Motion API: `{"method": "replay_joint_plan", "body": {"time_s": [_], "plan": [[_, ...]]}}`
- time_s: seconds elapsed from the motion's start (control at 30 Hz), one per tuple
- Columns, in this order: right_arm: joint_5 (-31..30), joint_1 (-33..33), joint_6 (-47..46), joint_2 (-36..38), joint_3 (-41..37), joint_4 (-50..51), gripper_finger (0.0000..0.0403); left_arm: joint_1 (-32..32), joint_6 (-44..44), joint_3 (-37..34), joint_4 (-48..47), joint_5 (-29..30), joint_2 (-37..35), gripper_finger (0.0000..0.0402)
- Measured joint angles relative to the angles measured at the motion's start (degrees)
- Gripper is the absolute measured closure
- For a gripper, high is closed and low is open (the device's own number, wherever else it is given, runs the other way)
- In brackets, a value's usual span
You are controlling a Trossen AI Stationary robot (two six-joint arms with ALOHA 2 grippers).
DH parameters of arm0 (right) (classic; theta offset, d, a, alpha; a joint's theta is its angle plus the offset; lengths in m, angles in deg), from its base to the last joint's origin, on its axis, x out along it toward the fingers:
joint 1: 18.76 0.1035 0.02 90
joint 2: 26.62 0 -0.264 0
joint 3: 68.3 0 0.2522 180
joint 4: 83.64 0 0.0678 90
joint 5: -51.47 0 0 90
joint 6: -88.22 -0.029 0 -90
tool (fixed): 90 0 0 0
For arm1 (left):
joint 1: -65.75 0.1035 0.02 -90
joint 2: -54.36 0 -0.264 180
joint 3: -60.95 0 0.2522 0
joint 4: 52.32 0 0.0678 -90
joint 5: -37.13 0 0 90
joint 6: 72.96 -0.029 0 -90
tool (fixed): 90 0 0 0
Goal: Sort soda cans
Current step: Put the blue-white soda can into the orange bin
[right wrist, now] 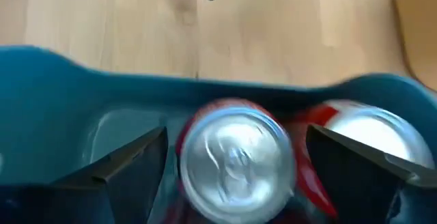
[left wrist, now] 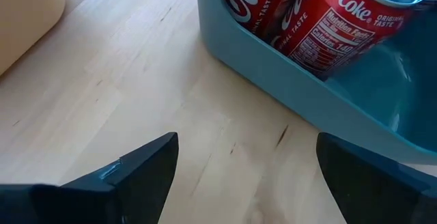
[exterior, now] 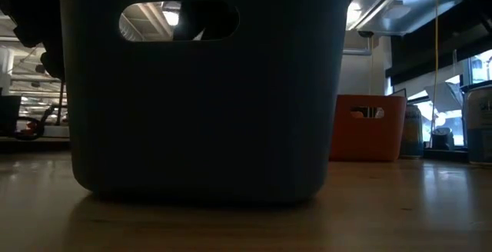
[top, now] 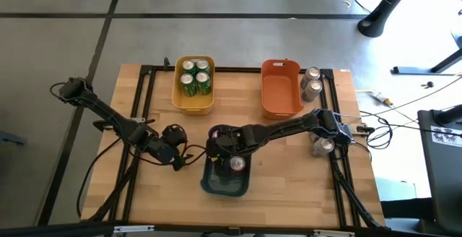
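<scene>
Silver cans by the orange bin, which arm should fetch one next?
Probably the right. The silver cans stand on the right arm's side of the table, and the right gripper, open over the blue bin, is nearly free. The left gripper waits farther left.

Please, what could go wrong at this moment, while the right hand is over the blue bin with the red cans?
1. The right hand is open astride a red can in the blue bin; another red can stands close beside it, so a finger could knock that one over.
2. The left hand waits open near the bin's wall; the two arms might collide.
3. The silver cans stand near the table's edge to the right of the orange bin and could be pushed off.
</scene>
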Motion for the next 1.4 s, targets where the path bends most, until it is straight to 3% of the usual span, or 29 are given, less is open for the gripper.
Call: {"method": "replay_joint_plan", "body": {"time_s": [0.17, 0.33, 0.47, 0.7, 0.9, 1.1, 1.27, 1.4], "plan": [[-4.3, 2.9, -0.1, 1.2, 8.5, 19.7, 0.0057, 0.0, 0.0, 0.0, 0.0, 0.0, 0.0, 0.0066], [-10.3, 5.7, -4.0, 4.6, 8.8, 33.5, 0.0057, -0.1, -0.1, 0.0, 0.2, 0.6, 0.0, 0.0066], [-14.8, 5.5, -10.8, 8.7, 6.7, 40.1, 0.0057, -0.1, -0.1, 0.0, 0.2, 0.7, 0.0, 0.0066], [-18.8, 3.0, -18.3, 22.7, -6.6, 40.0, 0.0057, -0.1, -0.3, 0.0, 0.1, 0.7, 0.0, 0.0066], [-20.6, -5.2, -24.5, 37.2, -22.4, 39.9, 0.0057, 0.0, -1.0, 0.0, 0.1, 0.9, 0.0, 0.0066], [-24.0, -19.7, -25.7, 48.4, -34.3, 37.4, 0.0057, 0.0, -1.0, 0.0, 0.1, 1.0, 0.0, 0.0066], [-23.5, -33.3, -24.2, 52.0, -39.7, 34.8, 0.0057, 0.0, -1.0, 0.0, 0.1, 1.0, 0.0, 0.0066], [-22.5, -40.6, -21.9, 51.8, -41.8, 33.8, 0.0057, 0.0, -0.9, 0.0, 0.1, 1.0, 0.0, 0.0066]]}}
